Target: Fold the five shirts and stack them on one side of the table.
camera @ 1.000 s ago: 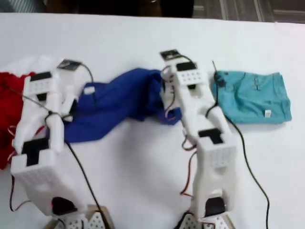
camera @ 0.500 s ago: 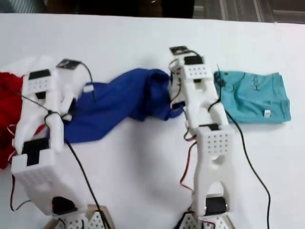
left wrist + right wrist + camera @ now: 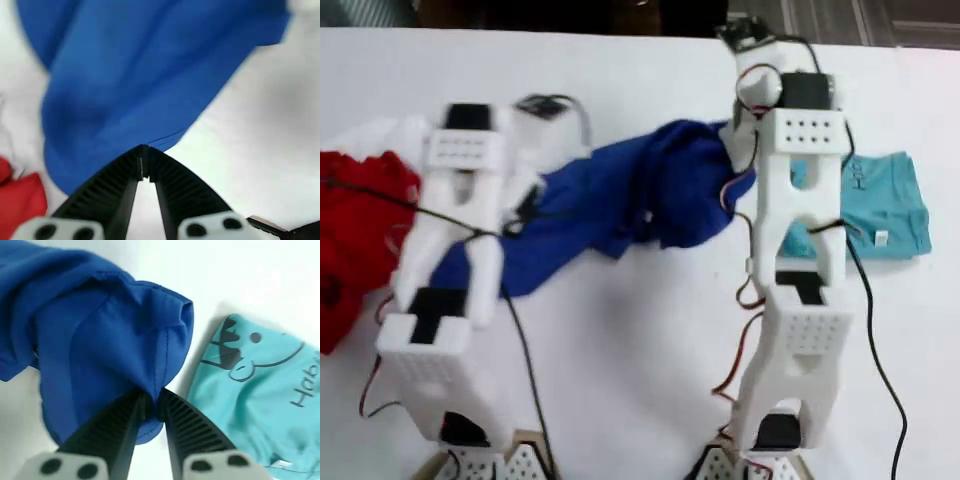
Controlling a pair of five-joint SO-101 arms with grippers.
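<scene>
A blue shirt (image 3: 620, 200) lies in a band across the middle of the table. My left gripper (image 3: 144, 172) is shut on nothing, above the blue shirt's (image 3: 150, 65) near edge at its left end. My right gripper (image 3: 151, 402) is shut on a bunched fold of the blue shirt (image 3: 100, 355) at its right end, far back on the table (image 3: 620, 400), next to the teal one. The teal shirt (image 3: 885, 205) lies folded at the right. A red shirt (image 3: 355, 230) lies crumpled at the left edge.
A white garment (image 3: 380, 135) lies behind the red shirt at the far left. Cables trail from both arms over the table. The table's near middle, between the two arm bases, is bare white surface.
Both arms have moved toward the far side of the table, the right one stretching out farthest. The blue shirt has gone with the right one, shifted back and to the right.
</scene>
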